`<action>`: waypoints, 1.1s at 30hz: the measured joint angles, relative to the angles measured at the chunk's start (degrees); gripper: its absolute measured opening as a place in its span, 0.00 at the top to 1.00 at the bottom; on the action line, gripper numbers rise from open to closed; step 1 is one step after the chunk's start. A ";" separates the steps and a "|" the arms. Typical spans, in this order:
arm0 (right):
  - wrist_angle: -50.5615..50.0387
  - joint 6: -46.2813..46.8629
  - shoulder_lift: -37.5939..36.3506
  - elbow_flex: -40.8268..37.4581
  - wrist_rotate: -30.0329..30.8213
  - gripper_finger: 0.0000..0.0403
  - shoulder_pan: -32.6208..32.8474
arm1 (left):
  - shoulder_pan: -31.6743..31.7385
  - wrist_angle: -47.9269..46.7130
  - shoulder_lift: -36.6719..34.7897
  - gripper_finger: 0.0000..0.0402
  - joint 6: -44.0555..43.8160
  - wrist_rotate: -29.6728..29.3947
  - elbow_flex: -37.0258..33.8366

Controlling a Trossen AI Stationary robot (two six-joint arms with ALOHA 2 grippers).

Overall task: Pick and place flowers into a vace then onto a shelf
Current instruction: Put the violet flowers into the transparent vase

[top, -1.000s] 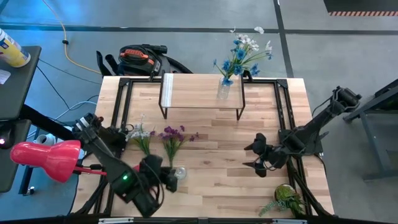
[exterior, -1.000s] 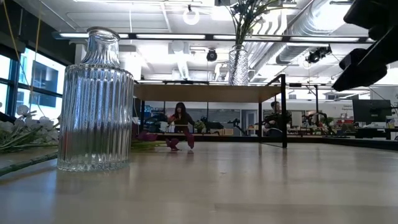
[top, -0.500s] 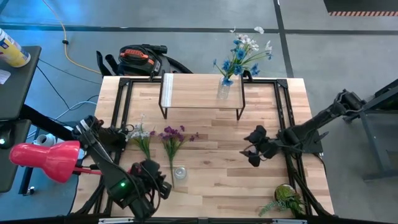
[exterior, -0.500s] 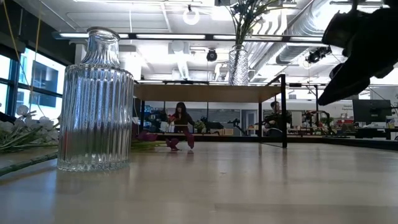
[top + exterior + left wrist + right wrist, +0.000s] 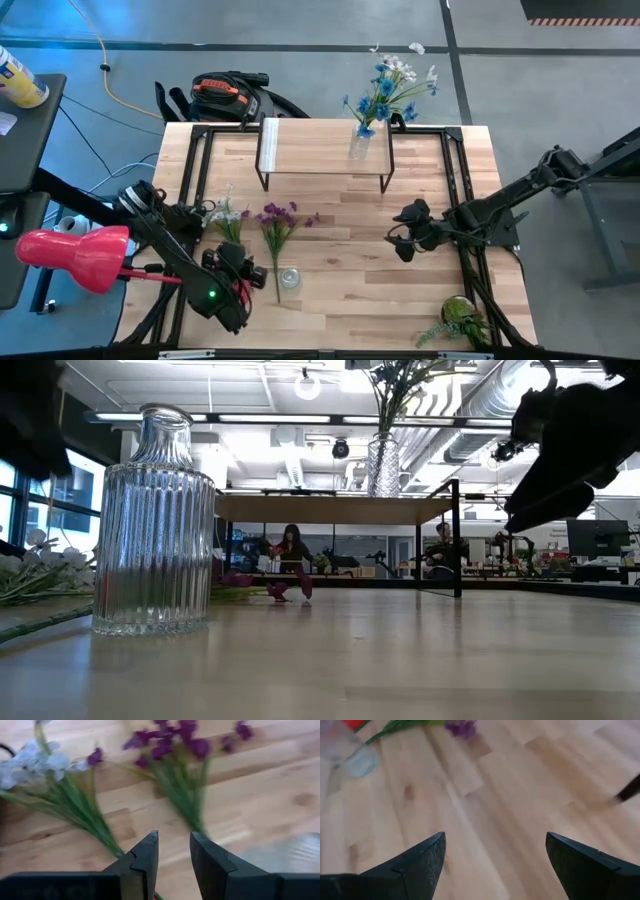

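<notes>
Purple flowers [image 5: 278,225] and white flowers [image 5: 227,216] lie flat on the tabletop at the left, stems toward the near edge. An empty ribbed glass vase [image 5: 289,278] stands upright beside the purple stems. My left gripper [image 5: 247,268] hovers low at the stem ends [image 5: 197,822], slightly open, nothing between its fingers [image 5: 174,847]. My right gripper [image 5: 400,242] hangs wide open over bare wood right of centre [image 5: 495,852]. The shelf [image 5: 323,150] stands at the far edge and bears a second vase [image 5: 359,146] with blue flowers [image 5: 388,85].
A small bushy green plant [image 5: 460,318] sits at the near right corner. Black metal frames [image 5: 192,160] run along both sides of the table. In the low view the ribbed vase [image 5: 152,525] stands close at the left; it and the purple flowers lie between the two grippers.
My left gripper has drawn back from beside the empty vase toward the table's left, sunk lower and tipped toward the flower stems. My right gripper has swung a little toward the far edge and rolled, staying wide open. Flowers and vases have kept their places.
</notes>
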 joint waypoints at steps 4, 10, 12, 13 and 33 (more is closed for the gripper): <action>-0.80 0.14 0.00 0.00 3.97 0.18 -0.02 | 0.03 7.49 -2.58 0.64 -1.66 -0.02 -8.96; -1.25 0.14 0.00 0.00 4.29 0.17 -0.02 | 0.06 15.98 -2.79 0.64 -2.35 0.01 -16.16; -1.28 0.12 0.00 0.00 4.33 0.17 -0.02 | 0.04 16.74 -2.79 0.64 -2.39 -0.11 -16.93; -1.28 -0.03 0.00 0.00 4.33 0.17 -0.02 | 0.09 16.51 -2.79 0.64 -2.39 0.01 -17.10; -2.90 -8.95 0.00 0.00 0.71 0.17 0.02 | 9.93 29.66 -2.67 0.64 8.52 -1.25 -17.40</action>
